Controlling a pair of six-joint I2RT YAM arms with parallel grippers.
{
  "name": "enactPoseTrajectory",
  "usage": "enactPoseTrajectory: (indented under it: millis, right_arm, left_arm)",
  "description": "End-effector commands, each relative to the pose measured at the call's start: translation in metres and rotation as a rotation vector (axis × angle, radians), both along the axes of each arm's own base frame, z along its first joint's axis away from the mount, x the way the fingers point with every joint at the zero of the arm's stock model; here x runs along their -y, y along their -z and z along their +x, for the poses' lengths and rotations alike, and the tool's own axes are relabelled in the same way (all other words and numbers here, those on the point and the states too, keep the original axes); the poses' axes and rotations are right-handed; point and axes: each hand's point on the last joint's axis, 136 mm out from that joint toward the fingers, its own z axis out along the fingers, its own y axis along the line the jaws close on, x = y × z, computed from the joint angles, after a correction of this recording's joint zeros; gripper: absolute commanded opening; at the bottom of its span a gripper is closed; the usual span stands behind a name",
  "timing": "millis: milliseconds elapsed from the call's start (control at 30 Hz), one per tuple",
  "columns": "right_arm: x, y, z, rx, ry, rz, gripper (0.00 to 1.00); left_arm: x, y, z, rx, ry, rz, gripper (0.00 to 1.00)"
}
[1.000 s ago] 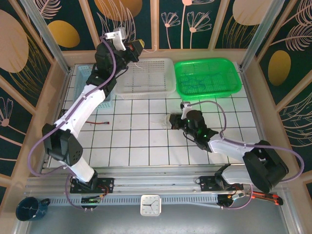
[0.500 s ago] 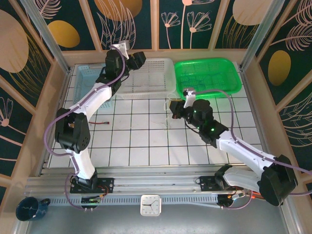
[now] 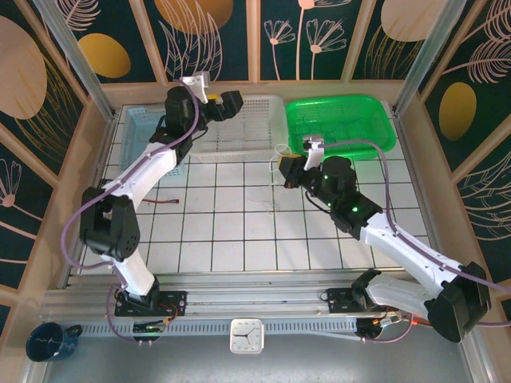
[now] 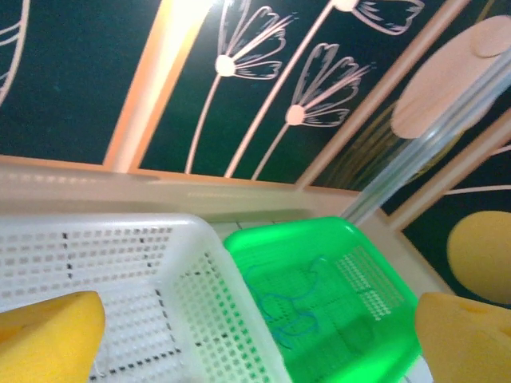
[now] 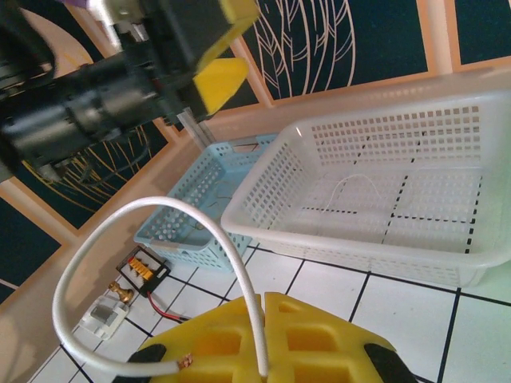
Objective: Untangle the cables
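My right gripper [image 3: 286, 171] hangs above the tiles just in front of the white basket [image 3: 239, 128], shut on a whitish-grey wire [image 3: 281, 150]. In the right wrist view its yellow pads [image 5: 335, 351] pinch that wire [image 5: 152, 201], which arches up and left to a bare copper end. My left gripper [image 3: 233, 102] hovers over the white basket's back rim, its yellow fingertips [image 4: 48, 335] far apart with nothing between them. A thin blue wire [image 4: 295, 311] lies curled in the green basket [image 4: 359, 319]. One fine white wire [image 5: 351, 185] rests in the white basket [image 5: 383, 183].
A pale blue basket [image 3: 148, 136] stands left of the white one, the green basket [image 3: 339, 124] to its right. A red lead with a connector [image 3: 164, 202] lies on the left tiles [image 5: 140, 271]. Wooden walls ring the tiled floor.
My right gripper has lifted off the tiles and moved back toward the baskets, carrying the whitish wire. The left arm has lowered its gripper over the white basket.
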Motion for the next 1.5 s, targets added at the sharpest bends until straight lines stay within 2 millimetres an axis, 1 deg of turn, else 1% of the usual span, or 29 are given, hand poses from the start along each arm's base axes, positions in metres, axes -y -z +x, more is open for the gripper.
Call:
enactPoseTrajectory:
  millis: [0, 100, 200, 233, 267, 367, 433, 500, 600, 667, 733, 867, 1000, 1033, 1067, 1233, 1467]
  right_arm:
    - [0.003, -0.023, 0.002, 0.048, 0.008, 0.014, 0.00]
    - [0.007, -0.025, 0.005, 0.053, 0.020, 0.021, 0.00]
    - [0.010, -0.029, 0.008, 0.054, 0.029, 0.039, 0.00]
    - [0.011, -0.031, 0.009, 0.055, 0.030, 0.047, 0.00]
    - [0.013, -0.033, 0.009, 0.054, 0.029, 0.057, 0.00]
    - [0.014, -0.038, 0.011, 0.051, 0.020, 0.081, 0.00]
    - [0.016, -0.041, 0.013, 0.049, 0.019, 0.093, 0.00]
    - [0.018, -0.044, 0.014, 0.047, 0.016, 0.107, 0.00]
    - [0.020, -0.047, 0.015, 0.043, 0.011, 0.124, 0.00]
    - [0.019, -0.048, 0.014, 0.041, 0.000, 0.134, 0.00]
    - [0.017, -0.049, 0.013, 0.038, -0.008, 0.144, 0.00]
    - [0.015, -0.053, 0.011, 0.039, -0.027, 0.164, 0.00]
    - [0.007, -0.057, 0.005, 0.042, -0.091, 0.184, 0.00]
    - [0.011, -0.059, 0.008, 0.048, -0.084, 0.188, 0.00]
    - [0.012, -0.060, 0.008, 0.050, -0.092, 0.191, 0.00]
    - [0.001, -0.068, -0.003, 0.085, -0.200, 0.193, 0.00]
    - [-0.012, -0.068, -0.016, 0.105, -0.319, 0.198, 0.00]
  left_arm:
    - [0.001, -0.023, -0.036, 0.027, 0.081, -0.091, 0.99]
    - [0.001, -0.009, -0.065, -0.012, 0.122, -0.149, 0.99]
    - [0.008, 0.013, -0.096, -0.061, 0.183, -0.196, 0.99]
    - [0.012, 0.027, -0.107, -0.088, 0.203, -0.200, 0.99]
    - [0.018, 0.037, -0.119, -0.103, 0.228, -0.199, 0.99]
    - [0.032, 0.065, -0.143, -0.136, 0.269, -0.178, 0.96]
    - [0.042, 0.079, -0.155, -0.156, 0.297, -0.191, 0.91]
    - [0.050, 0.091, -0.163, -0.180, 0.319, -0.213, 0.86]
    - [0.059, 0.104, -0.170, -0.226, 0.340, -0.257, 0.81]
    - [0.066, 0.108, -0.173, -0.250, 0.355, -0.283, 0.80]
    - [0.069, 0.109, -0.174, -0.265, 0.359, -0.306, 0.81]
    - [0.075, 0.104, -0.176, -0.270, 0.376, -0.340, 0.82]
    - [0.079, 0.101, -0.176, -0.262, 0.394, -0.337, 0.79]
    - [0.080, 0.100, -0.176, -0.263, 0.400, -0.338, 0.78]
    - [0.081, 0.100, -0.176, -0.267, 0.403, -0.340, 0.78]
    - [0.083, 0.097, -0.174, -0.277, 0.402, -0.354, 0.80]
    - [0.083, 0.088, -0.176, -0.268, 0.414, -0.373, 0.83]
